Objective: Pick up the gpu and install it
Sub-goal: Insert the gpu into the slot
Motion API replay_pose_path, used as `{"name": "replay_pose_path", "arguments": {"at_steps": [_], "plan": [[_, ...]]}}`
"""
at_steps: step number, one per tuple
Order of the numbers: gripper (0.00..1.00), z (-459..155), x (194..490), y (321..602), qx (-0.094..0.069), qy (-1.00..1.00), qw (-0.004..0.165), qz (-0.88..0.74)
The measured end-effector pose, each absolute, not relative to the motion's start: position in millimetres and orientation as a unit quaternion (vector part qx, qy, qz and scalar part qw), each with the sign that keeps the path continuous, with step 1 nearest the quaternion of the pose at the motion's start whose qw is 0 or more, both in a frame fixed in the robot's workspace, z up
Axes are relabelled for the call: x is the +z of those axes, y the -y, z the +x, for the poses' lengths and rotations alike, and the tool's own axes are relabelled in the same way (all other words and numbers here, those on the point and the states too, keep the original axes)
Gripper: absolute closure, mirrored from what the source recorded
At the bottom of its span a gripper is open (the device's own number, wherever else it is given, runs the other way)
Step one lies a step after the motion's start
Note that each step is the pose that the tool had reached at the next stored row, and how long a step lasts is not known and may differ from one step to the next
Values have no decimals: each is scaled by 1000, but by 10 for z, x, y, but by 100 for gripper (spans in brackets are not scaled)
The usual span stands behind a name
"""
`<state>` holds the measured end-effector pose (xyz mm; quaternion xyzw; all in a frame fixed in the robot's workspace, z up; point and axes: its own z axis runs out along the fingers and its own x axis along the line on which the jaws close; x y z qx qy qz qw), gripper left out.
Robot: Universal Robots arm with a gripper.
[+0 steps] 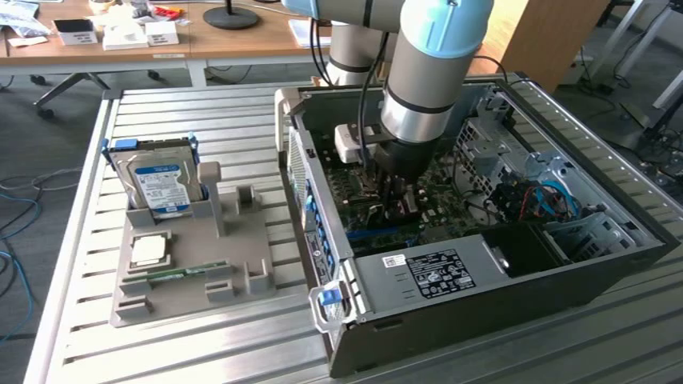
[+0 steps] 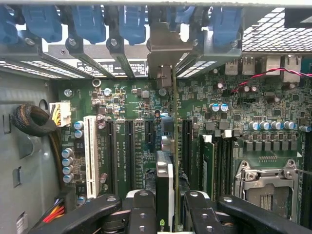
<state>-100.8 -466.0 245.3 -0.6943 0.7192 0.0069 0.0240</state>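
Gripper (image 2: 165, 214), fingers (image 2: 141, 214) pinching the gpu (image 2: 164, 187) on edge, card standing upright over the green motherboard (image 2: 229, 131) among black expansion slots (image 2: 129, 146), its metal bracket (image 2: 165, 53) reaching the rear blue slot latches (image 2: 131, 22) of the open computer case (image 1: 459, 272).

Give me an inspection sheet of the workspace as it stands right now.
Surface: slatted metal table, grey parts holder on it.
Job's things: gpu edge-on between the jaws, over the motherboard slots; its bracket is at the rear slot opening.
Clutter: hard drive, processor and memory stick in the holder.
Grippers: gripper inside the open computer case, shut on the gpu.
Cables: bundles inside the case; blue cable on the floor.
Surroundings: desk behind.
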Motion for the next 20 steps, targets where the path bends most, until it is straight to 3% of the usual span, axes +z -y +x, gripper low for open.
{"name": "replay_pose_path", "arguments": {"at_steps": [20], "plan": [[73, -1014, 2405, 4662, 10, -719, 27, -694]]}}
